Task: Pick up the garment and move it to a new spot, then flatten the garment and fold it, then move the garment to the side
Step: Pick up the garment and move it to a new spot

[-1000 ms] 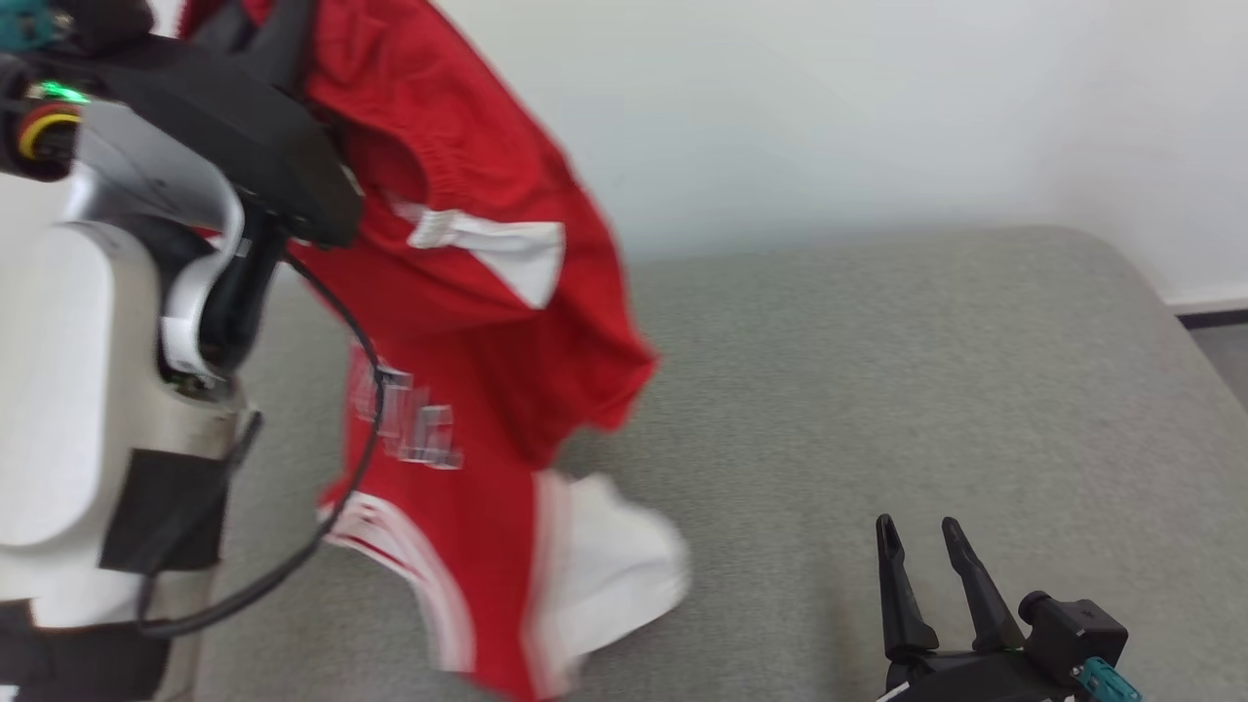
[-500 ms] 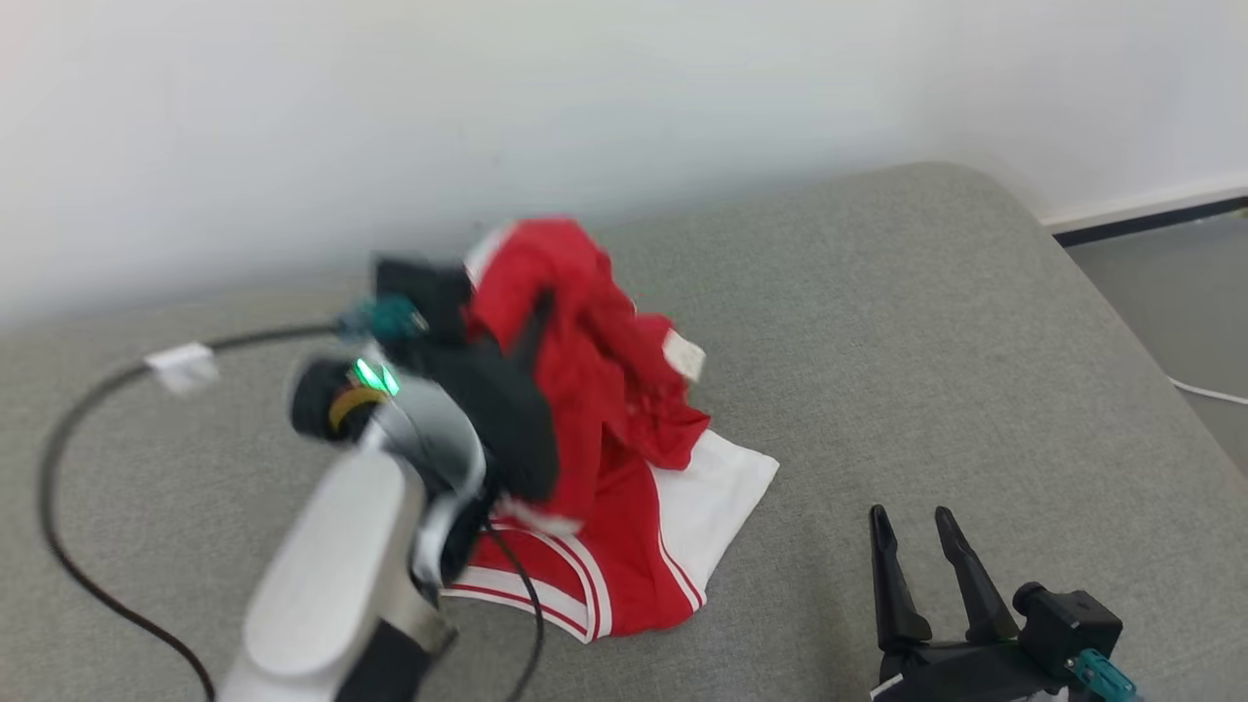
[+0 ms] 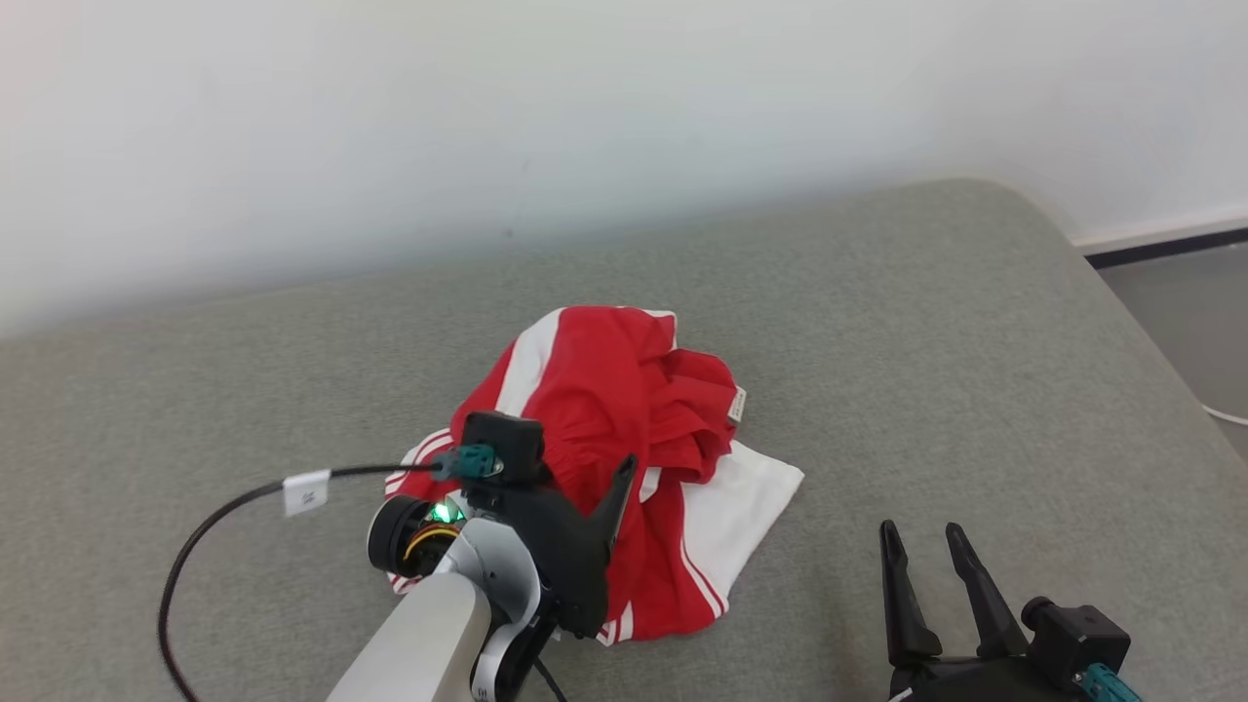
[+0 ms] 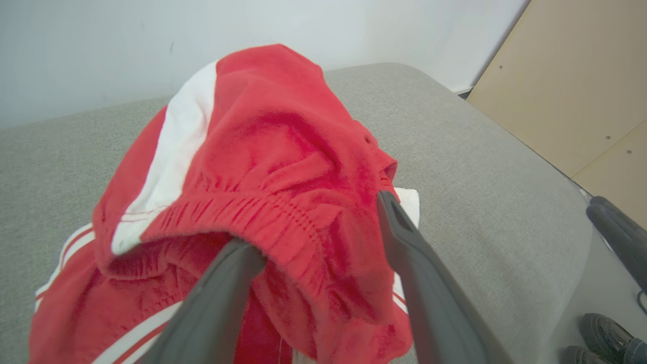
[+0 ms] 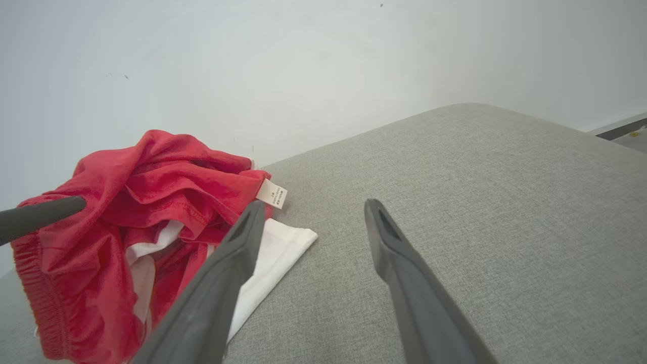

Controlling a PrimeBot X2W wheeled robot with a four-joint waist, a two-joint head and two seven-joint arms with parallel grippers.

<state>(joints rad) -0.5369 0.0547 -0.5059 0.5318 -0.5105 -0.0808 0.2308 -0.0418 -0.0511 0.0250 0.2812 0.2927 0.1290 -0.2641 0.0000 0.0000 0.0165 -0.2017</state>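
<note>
On one cushion (image 3: 926, 322) — one garment (image 3: 604, 390), left hand (image 4: 316, 222), right hand (image 3: 918, 531).

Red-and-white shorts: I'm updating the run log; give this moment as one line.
red-and-white fabric shorts: crumpled on grey cushion | left gripper: open, astride waistband | right gripper: open, empty

The garment (image 3: 604, 390) is red with white stripes and a white panel. The cushion (image 3: 926, 341) is speckled grey, the wall (image 3: 487, 117) plain white, the side board (image 4: 571, 91) tan.
</note>
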